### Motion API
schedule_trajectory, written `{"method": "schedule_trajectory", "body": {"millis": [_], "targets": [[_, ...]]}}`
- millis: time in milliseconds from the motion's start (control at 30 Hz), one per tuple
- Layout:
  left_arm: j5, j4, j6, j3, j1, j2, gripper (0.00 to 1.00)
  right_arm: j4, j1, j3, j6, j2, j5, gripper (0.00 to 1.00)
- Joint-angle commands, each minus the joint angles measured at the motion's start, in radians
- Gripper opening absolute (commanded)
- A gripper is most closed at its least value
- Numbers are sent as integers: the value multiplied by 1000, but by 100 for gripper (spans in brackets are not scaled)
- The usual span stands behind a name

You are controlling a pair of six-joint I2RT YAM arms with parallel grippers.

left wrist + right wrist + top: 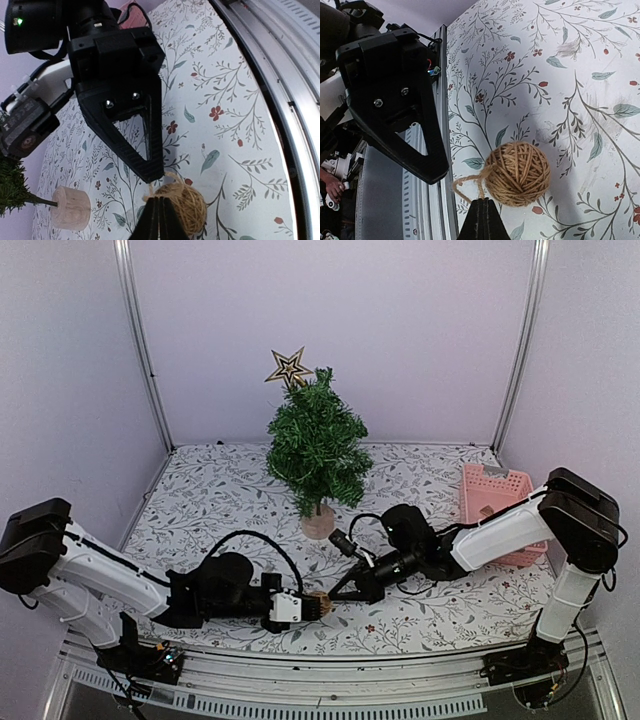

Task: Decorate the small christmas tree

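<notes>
You are looking at both arms reaching low toward the same spot near the front middle of the floral tablecloth [220,490], where a twine ball [517,172] is being held up above the cloth. Your left gripper [308,607] is coming in from the left with its fingers pressed fully together, and in its wrist view the tips are close to the thin hanging loop [465,181] that sticks out of the ball. Your right gripper [334,597] is facing it from the other side, also clamped tight. In its own wrist view a strand of that loop is running straight down into its closed tips, so only this one is gripping the ball by its loop. The two sets of fingertips are sitting just beside each other, almost touching. The small christmas tree [318,445] is standing upright behind the grippers, toward the back middle of the table, on its round wood base [70,207], well apart from the ball. A wooden star [288,367] is perching at its top, tilted to the left. A pink basket [495,502] is sitting at the right edge, beside your right arm.
</notes>
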Motion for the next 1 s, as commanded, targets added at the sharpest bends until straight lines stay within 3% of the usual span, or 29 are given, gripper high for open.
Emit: {"method": "schedule_trajectory", "body": {"millis": [0,233,400,767,967], "targets": [[71,-80,-34,23,24,4,15,31,-3,-5,5,-19,-1,0],[62,-70,12,14,46,13,40,31,-4,4,-2,-9,-15,0],[49,-65,56,37,65,42,44,29,-3,9,-8,-3,-26,0],[89,-81,106,108,69,115,38,22,-3,12,-20,-1,-36,0],[110,-107,116,115,69,114,14,16,-3,8,-22,-4,-33,0]]}}
